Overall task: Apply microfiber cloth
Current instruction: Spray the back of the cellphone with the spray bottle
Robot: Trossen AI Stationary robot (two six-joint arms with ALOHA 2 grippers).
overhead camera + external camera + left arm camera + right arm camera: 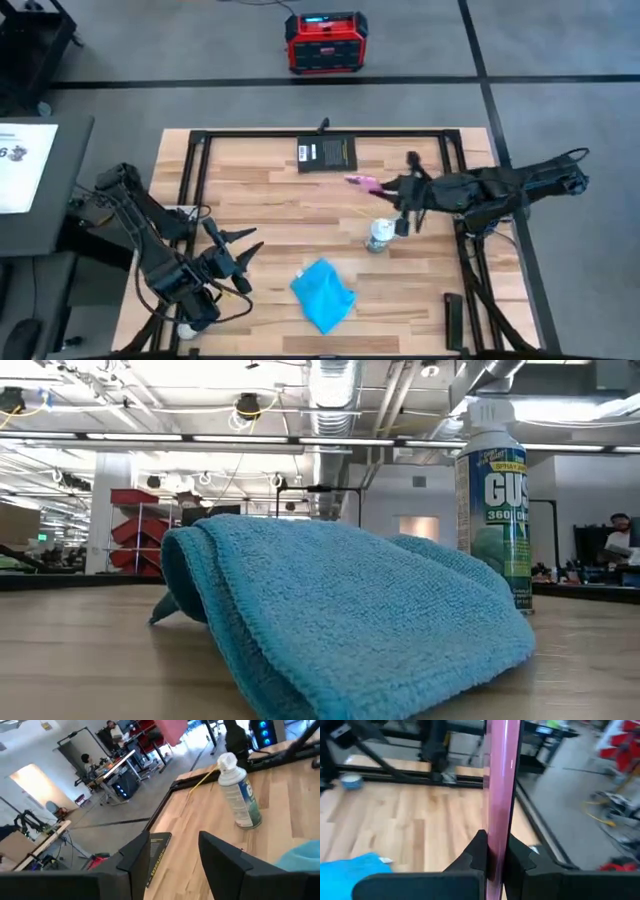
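The wooden bench [270,215] stands on a grey floor [560,50] crossed by dark lines. A red and black box [326,42] sits on the floor beyond the bench. Overhead run long strip lights [150,437] and a silver duct [335,395]. Red shelving [135,520] stands by a white pillar [105,510]. Far off, a person [618,545] sits among cluttered desks [112,767].

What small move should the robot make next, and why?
Probably the left gripper, open and empty, should reach toward the microfiber cloth and grasp it. The cloth lies free on the table, while the right gripper already holds the pink phone on edge.
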